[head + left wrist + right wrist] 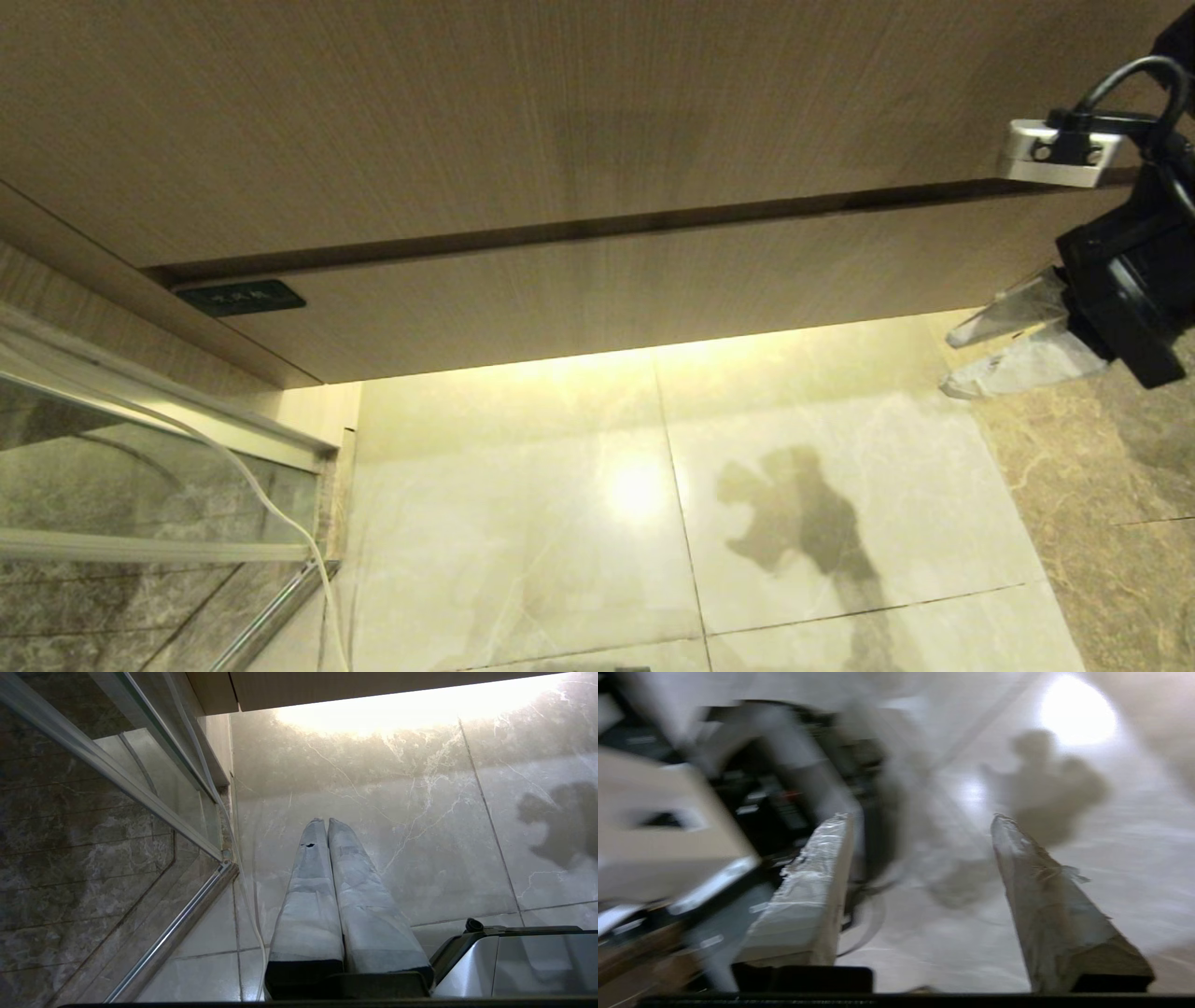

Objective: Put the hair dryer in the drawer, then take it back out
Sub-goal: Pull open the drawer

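Head view shows the drawer [597,299] pushed in flush under the taller wood-grain panel [467,121], a dark gap running between them; a small dark label [241,298] sits at the left corner of the drawer front; below it lies the pale marble floor [794,392] with a bright reflected spot and the shadow of an arm; a glass shower door [140,457] with metal frame stands at the left, a thin white cord [280,513] hanging down in front of it; the right gripper [962,359] enters from the right edge, level with the lower edge of the drawer front, apart from it, its taped fingers pointing left and nothing between them; the hair dryer appears in no view, so its place cannot be told from these frames; right wrist view, blurred, shows the two taped fingers [808,896] standing well apart over the floor, empty, with dark robot body parts beside them too smeared to identify; left wrist view shows the left gripper [327,823] hanging over the floor beside the shower door, its two taped fingertips pressed together and holding nothing; part of the robot base [514,961] shows near it
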